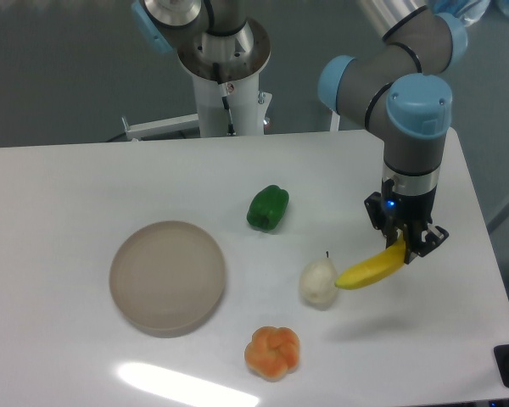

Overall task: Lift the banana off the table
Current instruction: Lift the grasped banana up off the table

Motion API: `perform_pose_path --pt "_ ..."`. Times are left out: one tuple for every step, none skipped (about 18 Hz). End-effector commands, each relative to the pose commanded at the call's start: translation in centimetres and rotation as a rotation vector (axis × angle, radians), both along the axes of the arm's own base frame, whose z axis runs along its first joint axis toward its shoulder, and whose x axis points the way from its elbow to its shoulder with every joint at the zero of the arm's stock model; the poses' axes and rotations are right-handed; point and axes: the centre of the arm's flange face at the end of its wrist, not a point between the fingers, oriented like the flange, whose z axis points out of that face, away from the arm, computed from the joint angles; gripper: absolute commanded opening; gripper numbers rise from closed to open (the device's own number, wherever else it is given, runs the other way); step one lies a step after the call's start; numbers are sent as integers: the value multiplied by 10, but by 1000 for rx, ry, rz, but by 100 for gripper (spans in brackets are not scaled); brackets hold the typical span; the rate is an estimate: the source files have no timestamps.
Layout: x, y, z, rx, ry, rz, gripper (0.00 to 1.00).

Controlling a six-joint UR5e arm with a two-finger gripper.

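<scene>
Camera view from the front shows a white table with five things. From the left: one round beige plate, one green pepper, one orange pumpkin near the front edge, and one pale pear. Just right of the pear is one yellow banana. The gripper holds its right end, fingers closed tight on it. The banana looks lifted, with its shadow on the table below it.
</scene>
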Motion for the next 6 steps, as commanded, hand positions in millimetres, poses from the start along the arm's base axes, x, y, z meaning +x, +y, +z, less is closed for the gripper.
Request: perform_pose_path --pt "-1 -1 0 1 1 2 25" --pt "-1 -1 0 1 1 2 25" --pt "-1 -1 0 1 1 3 25" --pt "-1 -1 0 2 1 4 25" --pt "-1 -1 0 2 0 6 25" --pt "-1 -1 0 2 0 6 25"
